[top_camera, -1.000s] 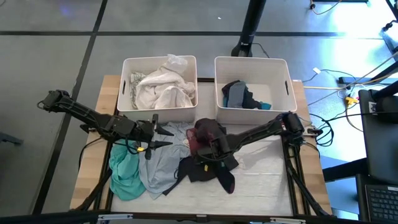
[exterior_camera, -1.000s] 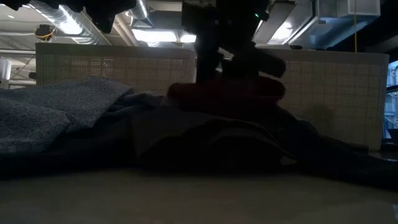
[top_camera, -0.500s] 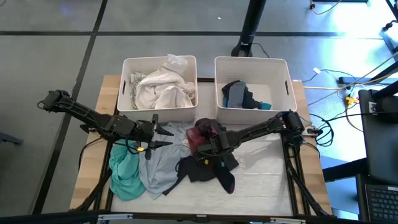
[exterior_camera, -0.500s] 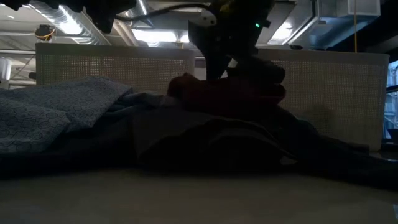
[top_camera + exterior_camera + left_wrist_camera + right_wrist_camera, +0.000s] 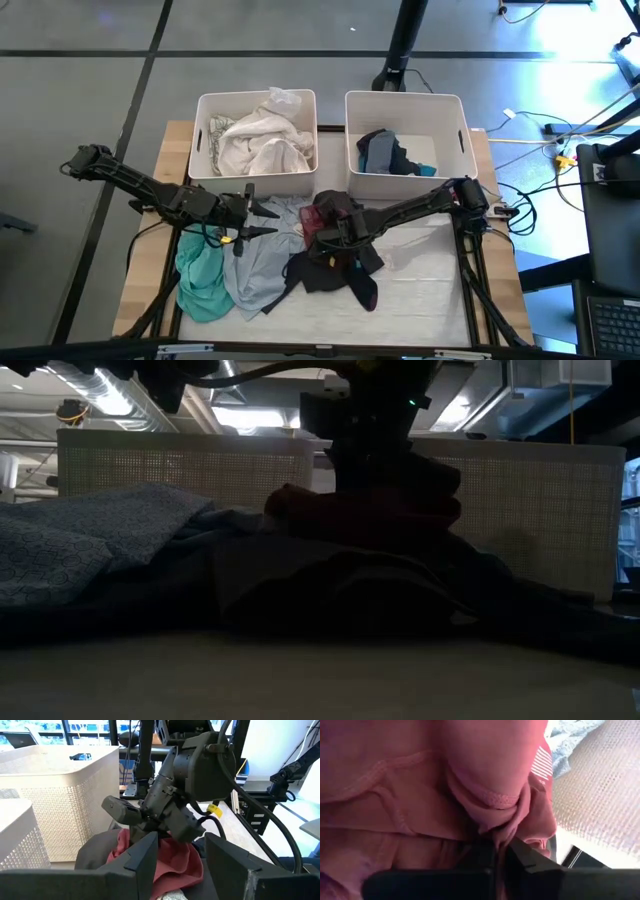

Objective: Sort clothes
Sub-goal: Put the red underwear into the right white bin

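Note:
A pile of clothes lies on the table in front of two white bins. It holds a teal-green piece (image 5: 198,283), a pale grey-blue one (image 5: 256,268), a black one (image 5: 338,272) and, on top, a dark red garment (image 5: 331,210). My right gripper (image 5: 320,238) slants down onto the dark red garment (image 5: 420,795) and is shut on it. My left gripper (image 5: 268,221) hovers open above the pile's left part, pointing at the dark red garment (image 5: 172,865) with nothing between its fingers. My right gripper pinches a raised fold of the dark red garment (image 5: 496,831) between its two fingers (image 5: 482,862), several layers bunched together. The fingers slant down from the table's right side. The garment still rests on the black clothes beneath it (image 5: 370,520).
The left bin (image 5: 200,150) holds white clothes (image 5: 260,140). The right bin (image 5: 462,140) holds dark and blue pieces (image 5: 392,155). Bare tabletop (image 5: 430,280) lies to the right of the pile and along the near edge.
My right gripper has sunk a little onto the top of the dark red garment and has shut on it, gathering the cloth into a fold. The garment stays on the pile.

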You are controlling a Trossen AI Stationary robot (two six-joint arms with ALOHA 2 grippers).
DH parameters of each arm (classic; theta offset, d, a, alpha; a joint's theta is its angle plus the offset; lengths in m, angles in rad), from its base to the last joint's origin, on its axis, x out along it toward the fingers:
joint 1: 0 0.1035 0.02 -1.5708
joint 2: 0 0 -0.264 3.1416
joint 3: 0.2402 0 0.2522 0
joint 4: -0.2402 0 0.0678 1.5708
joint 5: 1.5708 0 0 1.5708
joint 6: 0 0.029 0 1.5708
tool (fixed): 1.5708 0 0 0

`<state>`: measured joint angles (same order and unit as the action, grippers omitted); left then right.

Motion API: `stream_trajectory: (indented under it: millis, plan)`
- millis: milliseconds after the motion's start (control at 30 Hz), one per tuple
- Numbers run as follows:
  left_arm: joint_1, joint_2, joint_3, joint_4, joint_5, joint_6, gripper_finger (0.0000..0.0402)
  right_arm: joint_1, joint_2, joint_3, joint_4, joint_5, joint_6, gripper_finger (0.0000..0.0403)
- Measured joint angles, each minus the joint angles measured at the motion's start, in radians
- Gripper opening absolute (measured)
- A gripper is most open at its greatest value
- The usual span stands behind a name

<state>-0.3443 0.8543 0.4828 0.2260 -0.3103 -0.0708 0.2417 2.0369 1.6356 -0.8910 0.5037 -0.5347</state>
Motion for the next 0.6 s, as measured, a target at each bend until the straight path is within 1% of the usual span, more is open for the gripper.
stream_trajectory:
  millis: [167, 367, 433, 600]
  plan:
    - [0.0, 0.0, 0.0, 0.0, 0.0, 0.0, 0.0153, 0.011, 0.0, 0.023, -0.018, 0.002, -0.008, 0.0033]
    - [0.0, 0.0, 0.0, 0.0, 0.0, 0.004, 0.0153, 0.052, 0.0, 0.101, -0.065, 0.034, -0.043, 0.0009]
    - [0.0, 0.0, 0.0, 0.0, 0.0, 0.004, 0.0153, 0.067, 0.0, 0.137, -0.099, 0.058, -0.047, 0.0009]
    - [0.0, 0.0, 0.0, 0.0, 0.0, 0.003, 0.0153, 0.103, -0.002, 0.238, -0.216, 0.157, -0.047, 0.0023]
